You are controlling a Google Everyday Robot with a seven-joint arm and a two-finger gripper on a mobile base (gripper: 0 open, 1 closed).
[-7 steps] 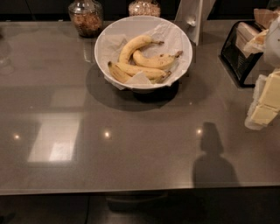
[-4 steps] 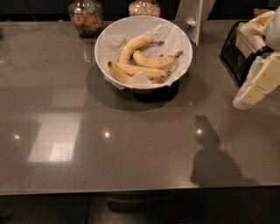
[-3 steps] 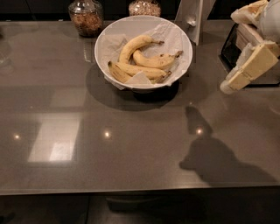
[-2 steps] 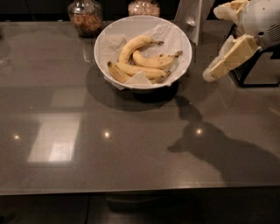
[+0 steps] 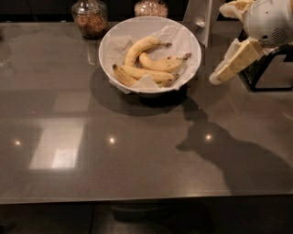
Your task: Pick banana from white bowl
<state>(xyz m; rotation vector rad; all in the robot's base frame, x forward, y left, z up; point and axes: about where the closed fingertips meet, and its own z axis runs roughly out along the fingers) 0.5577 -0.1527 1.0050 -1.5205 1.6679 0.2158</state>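
The white bowl [image 5: 108, 50], lined with crinkled white paper, stands at the back middle of the dark table. Four bananas lie in it. The banana [image 5: 161, 64] is the short, plump, curved one on the right side, with brown speckles and a dark stem pointing right. A paler arched banana [image 5: 138, 47] lies above it, and a long, flatter banana [image 5: 139, 73] lies below it. My gripper [image 5: 219, 77] hangs in the air just right of the bowl's rim, angled down to the left, holding nothing that I can see. It is apart from the bowl and the bananas.
Two glass jars [image 5: 89, 18] [image 5: 150, 7] stand behind the bowl. A white upright stand [image 5: 198, 16] is at the back right of the bowl. A black wire rack [image 5: 268, 68] sits at the right edge, under my arm. My arm's shadow falls on the table [image 5: 137, 155].
My arm has swung in from the right edge, moving left and up, and the gripper now sits close beside the bowl's right rim. The bowl and bananas have not moved.
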